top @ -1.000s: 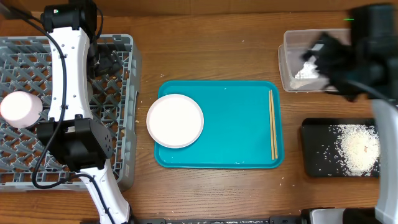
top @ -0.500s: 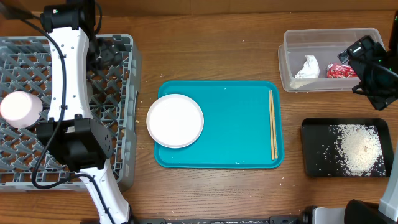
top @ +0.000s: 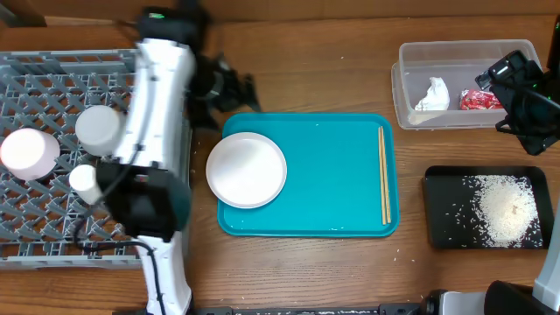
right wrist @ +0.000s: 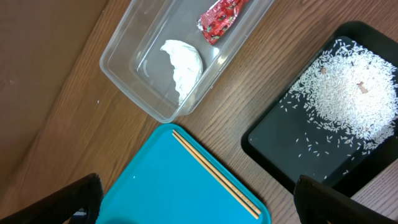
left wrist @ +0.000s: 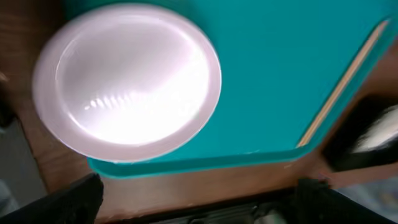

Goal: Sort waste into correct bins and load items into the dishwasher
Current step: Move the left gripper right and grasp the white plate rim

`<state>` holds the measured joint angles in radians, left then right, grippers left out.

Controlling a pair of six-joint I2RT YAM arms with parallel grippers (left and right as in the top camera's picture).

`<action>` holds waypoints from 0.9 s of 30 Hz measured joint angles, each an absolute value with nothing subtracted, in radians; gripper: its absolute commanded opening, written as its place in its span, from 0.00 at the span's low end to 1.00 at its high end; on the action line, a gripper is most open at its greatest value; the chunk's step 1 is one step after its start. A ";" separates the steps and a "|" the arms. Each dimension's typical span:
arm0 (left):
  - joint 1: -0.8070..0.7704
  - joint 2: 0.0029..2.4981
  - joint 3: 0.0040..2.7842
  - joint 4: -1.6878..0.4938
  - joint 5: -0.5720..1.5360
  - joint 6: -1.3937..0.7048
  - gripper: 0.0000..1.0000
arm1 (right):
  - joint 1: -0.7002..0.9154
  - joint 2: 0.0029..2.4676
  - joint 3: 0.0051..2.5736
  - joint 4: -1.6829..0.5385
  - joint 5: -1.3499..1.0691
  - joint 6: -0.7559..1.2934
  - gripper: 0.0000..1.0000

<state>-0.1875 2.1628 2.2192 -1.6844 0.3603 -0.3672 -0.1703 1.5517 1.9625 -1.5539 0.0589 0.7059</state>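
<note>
The left arm swings off the dish rack (top: 35,79) and out towards the teal tray (top: 332,140). A second ago it lay across the rack; now it blurs past the rack's right wall. That uncovers a white bowl (top: 98,129) and a small white cup (top: 83,179) sitting on the lattice beside the pink-white bowl (top: 28,150). So three pieces are racked, and by my reading the arm is off for the next one.

Over on the right, the arm that hung above the clear tub (top: 404,87) a second ago has pulled back to the table's edge. The napkin (top: 432,94) and the red wrapper (top: 479,100) lie inside the tub and the rice (top: 503,206) is heaped in the black tray (top: 437,219). The waste looks sorted.

The left gripper (top: 229,94) is spread wide and carries nothing. The white plate (top: 246,170) lies flat on the tray's left end, just below and near the claw but not touching. The chopsticks (top: 383,175) lie along the tray's right edge, well apart from it.

The right gripper (top: 512,101) is also wide and empty, hovering just beside the tub's right end near the wrapper.
</note>
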 measured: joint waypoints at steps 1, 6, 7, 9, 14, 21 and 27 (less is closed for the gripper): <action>-0.245 2.165 2.191 -1.679 0.311 -0.385 1.00 | -0.170 1.552 1.963 -1.555 0.059 0.706 1.00; -0.455 2.165 2.056 -1.592 0.071 -0.452 1.00 | -0.170 1.552 1.963 -1.555 0.059 0.706 1.00; -0.490 2.167 2.035 -1.567 0.040 -0.460 1.00 | -0.170 1.552 1.963 -1.555 0.059 0.706 1.00; -0.551 2.167 2.008 -1.523 -0.009 -0.466 1.00 | -0.170 1.552 1.963 -1.555 0.059 0.706 1.00; -0.643 2.167 1.966 -1.412 -0.073 -0.476 0.56 | -0.170 1.552 1.963 -1.554 0.059 0.706 1.00; -0.704 2.167 1.829 -1.277 -0.186 -0.576 0.54 | -0.170 1.552 1.963 -1.555 0.059 0.707 1.00; -0.696 2.168 1.711 -1.211 -0.285 -0.640 0.51 | -0.170 1.552 1.963 -1.555 0.059 0.706 1.00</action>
